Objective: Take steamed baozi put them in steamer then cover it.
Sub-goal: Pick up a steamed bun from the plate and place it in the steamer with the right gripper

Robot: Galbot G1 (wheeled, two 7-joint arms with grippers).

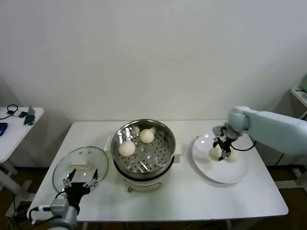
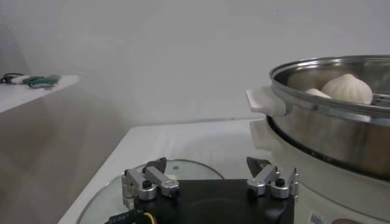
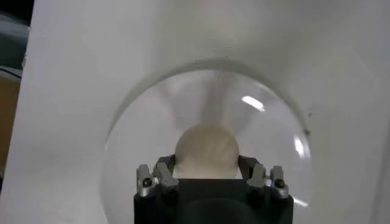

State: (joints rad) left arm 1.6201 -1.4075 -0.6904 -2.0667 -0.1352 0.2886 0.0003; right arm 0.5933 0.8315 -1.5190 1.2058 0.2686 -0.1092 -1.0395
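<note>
while my left gripper (image 1: 80,182) waits spread wide over the glass lid (image 1: 79,166), my right gripper (image 3: 207,173) pinches a round, smooth, cream baozi (image 3: 206,151) above the flat white plate (image 1: 225,175); two sit in the shiny steamer (image 1: 158,158).

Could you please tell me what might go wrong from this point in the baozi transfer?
The right end effector grips a baozi above the white plate; a soft bun could slip or get dented. A second baozi on the plate might be hit if this one falls. The steamer already holds two buns, so placement could bump them.
</note>
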